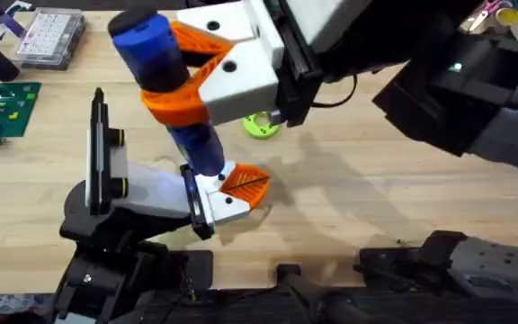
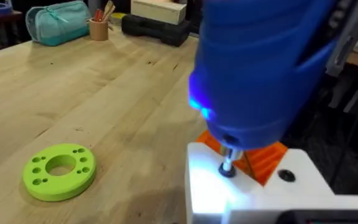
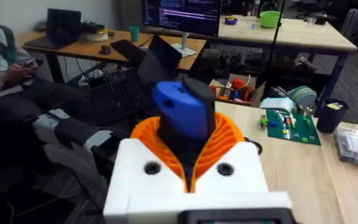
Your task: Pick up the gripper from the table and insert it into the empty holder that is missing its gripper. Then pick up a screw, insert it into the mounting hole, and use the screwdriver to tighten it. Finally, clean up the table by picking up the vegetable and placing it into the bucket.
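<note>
Holder [image 1: 147, 191] lying low at the near table edge, black base cut off by dark arm parts, tall black upright plate [image 1: 99, 148] standing at its left. White block [image 2: 253, 186] with orange ribbed finger [image 1: 245, 183] at the holder's end, partly washed out by the tool's white light. Screwdriver [image 1: 165, 81] upright and tilted over that block, thin bit [image 2: 227, 167] down on the block's top; whatever sits under the tip covered by the bit, cannot tell screw or bare hole. Second small dark hole [image 2: 286, 175] open just beside the tip. Right gripper [image 1: 174, 90] clamped on the blue barrel, orange pads [image 3: 229, 134] wrapped round both sides, lower half of the screwdriver hidden behind them in the right wrist view. Lime-green ring [image 2: 59, 171] flat on the wood, near the block, only its upper edge covered by the white gripper body in the overhead view. Farther back, clear compartment box [image 1: 50, 38] at the far left, small parts inside too small to make out. Small cup [image 2: 98, 28] at the table's far end holding sticks, teal pouch [image 2: 58, 22] beside it.
</note>
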{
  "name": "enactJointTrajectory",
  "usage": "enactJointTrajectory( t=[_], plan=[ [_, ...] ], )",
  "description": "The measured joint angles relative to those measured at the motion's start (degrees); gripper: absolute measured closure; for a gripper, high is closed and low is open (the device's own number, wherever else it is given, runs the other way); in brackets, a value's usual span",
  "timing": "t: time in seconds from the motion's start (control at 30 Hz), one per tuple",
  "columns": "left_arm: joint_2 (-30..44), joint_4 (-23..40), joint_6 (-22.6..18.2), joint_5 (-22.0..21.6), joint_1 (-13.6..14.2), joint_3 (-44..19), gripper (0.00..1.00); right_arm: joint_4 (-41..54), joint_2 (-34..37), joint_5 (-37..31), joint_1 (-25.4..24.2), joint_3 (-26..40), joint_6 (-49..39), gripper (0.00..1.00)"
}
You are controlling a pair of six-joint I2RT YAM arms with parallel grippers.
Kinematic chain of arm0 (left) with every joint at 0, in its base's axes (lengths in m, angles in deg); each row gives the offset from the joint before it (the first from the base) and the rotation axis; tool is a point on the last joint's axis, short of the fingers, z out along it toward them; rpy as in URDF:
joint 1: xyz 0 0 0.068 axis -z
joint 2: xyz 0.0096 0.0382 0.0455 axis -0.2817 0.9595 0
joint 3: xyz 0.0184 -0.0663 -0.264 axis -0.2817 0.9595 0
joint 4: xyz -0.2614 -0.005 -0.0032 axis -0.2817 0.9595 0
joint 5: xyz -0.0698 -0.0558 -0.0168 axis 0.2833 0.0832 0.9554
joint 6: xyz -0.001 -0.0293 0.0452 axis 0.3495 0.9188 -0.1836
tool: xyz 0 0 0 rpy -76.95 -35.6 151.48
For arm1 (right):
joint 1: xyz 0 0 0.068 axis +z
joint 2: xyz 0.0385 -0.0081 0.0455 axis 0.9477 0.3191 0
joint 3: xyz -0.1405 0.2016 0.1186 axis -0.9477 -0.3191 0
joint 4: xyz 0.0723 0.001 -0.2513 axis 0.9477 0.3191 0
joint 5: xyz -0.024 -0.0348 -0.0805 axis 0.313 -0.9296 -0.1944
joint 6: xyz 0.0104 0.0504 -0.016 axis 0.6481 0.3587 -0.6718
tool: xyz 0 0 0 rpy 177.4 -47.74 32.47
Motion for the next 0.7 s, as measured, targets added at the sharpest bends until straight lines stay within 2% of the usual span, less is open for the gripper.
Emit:
enactJointTrajectory(
  t=[0.7],
  plan=[
    [0.0, 0.0, 0.0, 0.0, 0.0, 0.0, 0.986, 2.5, 0.0, 0.2, -0.8, 0.0, 1.1, 0.976]
  ],
)
